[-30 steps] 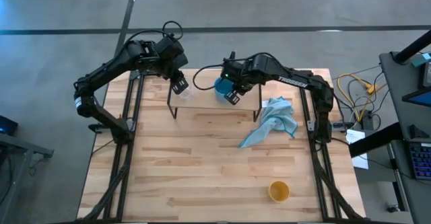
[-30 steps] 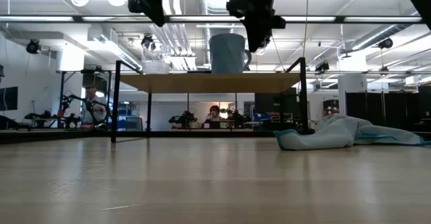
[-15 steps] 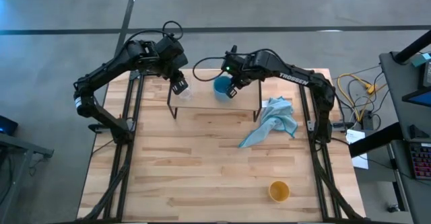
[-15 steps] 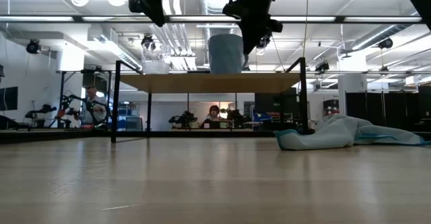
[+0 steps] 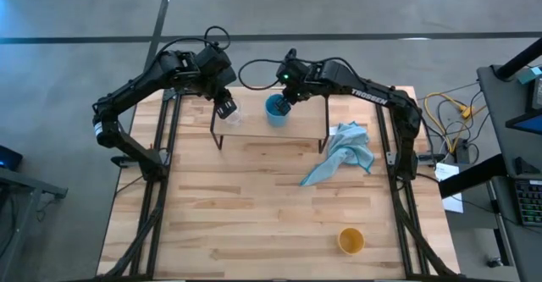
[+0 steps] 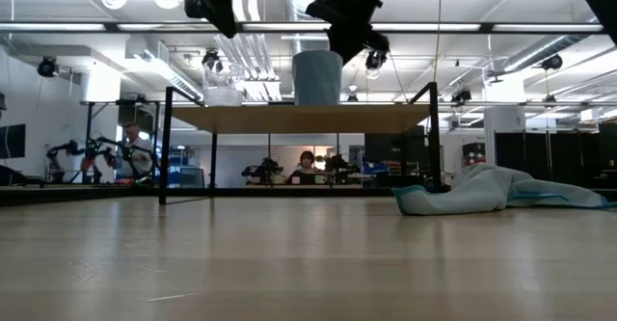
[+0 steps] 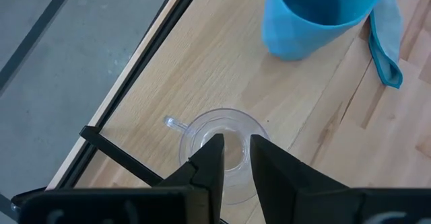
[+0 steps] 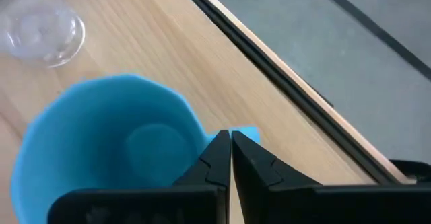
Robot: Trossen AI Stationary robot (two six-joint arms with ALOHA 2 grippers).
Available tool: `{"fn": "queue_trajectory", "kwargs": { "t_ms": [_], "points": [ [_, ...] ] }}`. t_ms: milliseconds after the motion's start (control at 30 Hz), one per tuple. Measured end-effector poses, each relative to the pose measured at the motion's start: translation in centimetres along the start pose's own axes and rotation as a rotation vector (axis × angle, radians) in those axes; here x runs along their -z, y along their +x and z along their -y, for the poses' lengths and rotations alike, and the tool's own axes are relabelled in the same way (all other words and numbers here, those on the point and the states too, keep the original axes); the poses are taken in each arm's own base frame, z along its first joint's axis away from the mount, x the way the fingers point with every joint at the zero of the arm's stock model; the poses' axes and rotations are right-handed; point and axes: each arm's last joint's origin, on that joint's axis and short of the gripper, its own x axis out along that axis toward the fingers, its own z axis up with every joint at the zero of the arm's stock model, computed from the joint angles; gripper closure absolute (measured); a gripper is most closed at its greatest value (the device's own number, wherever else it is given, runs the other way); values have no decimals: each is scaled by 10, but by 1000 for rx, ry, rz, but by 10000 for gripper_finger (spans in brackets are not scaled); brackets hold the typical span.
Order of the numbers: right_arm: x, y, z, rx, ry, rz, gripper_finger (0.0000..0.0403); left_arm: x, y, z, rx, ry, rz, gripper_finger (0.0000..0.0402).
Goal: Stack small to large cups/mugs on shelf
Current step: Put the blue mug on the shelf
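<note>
The shelf (image 6: 289, 119) stands at the table's far side. On it the clear glass (image 7: 225, 150) stands upright to the left and the light blue cup (image 5: 276, 111) to the right (image 6: 318, 77). My left gripper (image 7: 234, 150) hovers open, with a narrow gap, above the glass's mouth; in the low view it is well clear of the glass (image 6: 224, 96). My right gripper (image 8: 230, 146) is shut at the blue cup's far side. The yellow-orange cup (image 5: 351, 240) stands on the tabletop near its near right corner. My right gripper is shut on the light blue cup's handle (image 8: 246, 134), at the cup's far side beside the rim. The two fingers pinch it from above, slanting in from the far right. The cup stands upright on the shelf board.
A crumpled light blue cloth (image 5: 343, 151) lies on the table just right of the shelf (image 6: 492, 191). The shelf's black legs (image 5: 217, 136) stand at its corners. Bare tabletop (image 5: 254, 206) spreads between the shelf and the near edge. People show in the room behind.
My right gripper has swung around the blue cup from its near right side to its far side, staying shut. The cup has turned about on the shelf with it: its handle, seen at the right in the low view, is now behind the cup. The cup has slid slightly left.
</note>
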Motion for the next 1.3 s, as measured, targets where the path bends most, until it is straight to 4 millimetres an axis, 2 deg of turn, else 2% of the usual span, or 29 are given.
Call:
{"fn": "queue_trajectory", "kwargs": {
  "t_ms": [267,467,567,700,1300],
  "points": [
    [-3,1,8,47,-22,11,395,0,0,0,0,0,-1,343],
    [-5,-16,16,70,-11,39,395,0,0,0,0,0,-1,343],
    [0,-16,19,84,-10,-14,395,0,0,0,0,0,-2,343],
    [3,-10,20,63,-3,-57,395,0,0,0,0,0,-1,343],
    [7,20,19,-21,46,-40,395,-2,0,0,1,-2,24,343]
  ]
}}
